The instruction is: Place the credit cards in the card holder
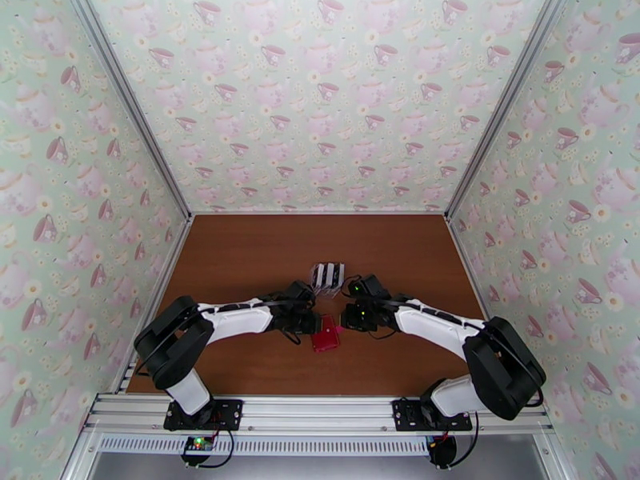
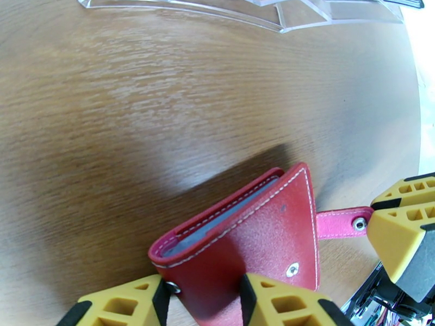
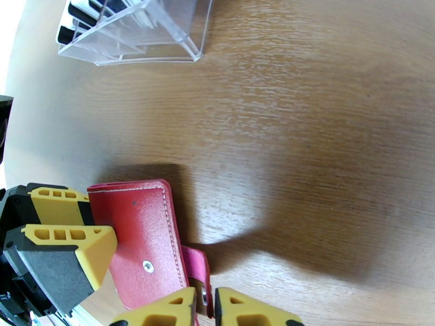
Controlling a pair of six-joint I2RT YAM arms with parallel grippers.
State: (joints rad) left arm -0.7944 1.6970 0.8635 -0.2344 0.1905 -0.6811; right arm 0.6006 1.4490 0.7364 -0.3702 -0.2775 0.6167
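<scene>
Red card holder (image 2: 244,234), folded, is clamped by the left gripper (image 2: 204,300); right gripper (image 3: 205,308) pinches its snap tab (image 3: 194,264); credit cards (image 3: 81,16) sit in the clear stand (image 3: 163,31).

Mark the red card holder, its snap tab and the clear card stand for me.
red card holder (image 2: 255,234), left wrist view, on its outer flap.
snap tab (image 2: 340,224), left wrist view, mid-strap.
clear card stand (image 3: 147,33), right wrist view, on its clear side wall.
</scene>
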